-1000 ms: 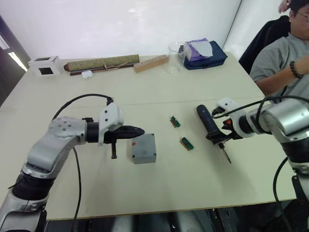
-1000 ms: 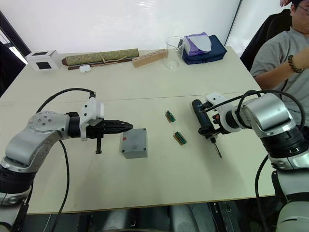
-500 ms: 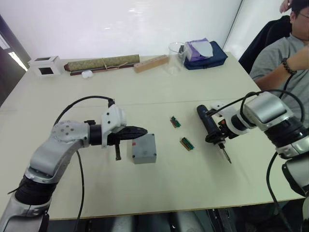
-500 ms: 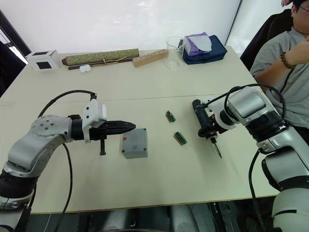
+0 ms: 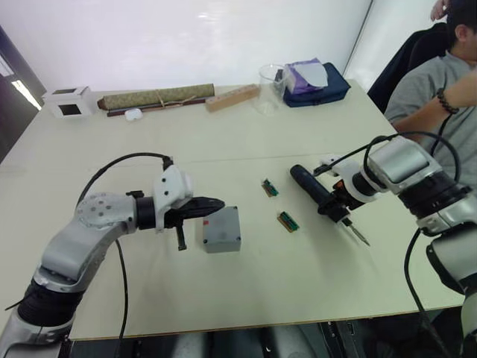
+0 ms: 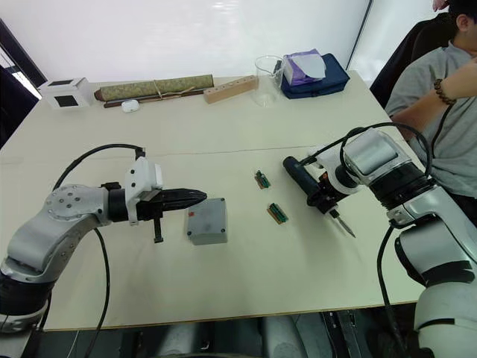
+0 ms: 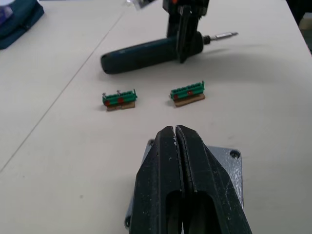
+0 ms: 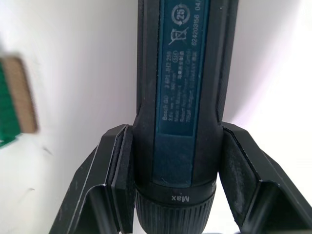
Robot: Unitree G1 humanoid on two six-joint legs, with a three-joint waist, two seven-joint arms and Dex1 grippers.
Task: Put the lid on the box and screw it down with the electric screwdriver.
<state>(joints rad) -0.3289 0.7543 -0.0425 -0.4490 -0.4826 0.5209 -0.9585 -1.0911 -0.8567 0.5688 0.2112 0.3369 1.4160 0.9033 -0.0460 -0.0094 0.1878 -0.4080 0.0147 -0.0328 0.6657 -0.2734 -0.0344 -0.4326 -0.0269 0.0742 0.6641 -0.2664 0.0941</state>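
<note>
**Op A:** Right now I am gripping the dark navy, thick pen-shaped electric screwdriver (image 6: 308,185) in the right gripper (image 6: 326,195), fingers pinching its barrel near the collar marked "Max". It is lying at a slant, metal bit pointing toward the table's near right edge, well apart from the small square grey plastic box (image 5: 221,229).

**Op B:** And the left gripper (image 5: 215,203)?

**Op A:** Its fingers (image 7: 187,161) are pressed together, holding nothing, tips hovering just over the box's left top edge. The flat grey plastic lid with the small red mark (image 6: 206,218) is, as far as I am judging, already sitting on the box; corner screw holes are showing in the left wrist view.

**Op B:** What am I worrying about, then?

**Op A:** Three things. First, the grip is low on the barrel, so the tool may be pivoting between the pads when I tilt it upright, and the bit would be missing the corner hole. Second, the box is resting free on the pale table (image 5: 246,291); if the left gripper is not pressing it down, torque may be spinning it or shoving the lid askew. Third, the two small green terminal blocks (image 6: 278,213) are lying between tool and box, so a low sweep could be knocking them.

**Op B:** Screws seated?

**Op A:** I cannot tell.
</note>
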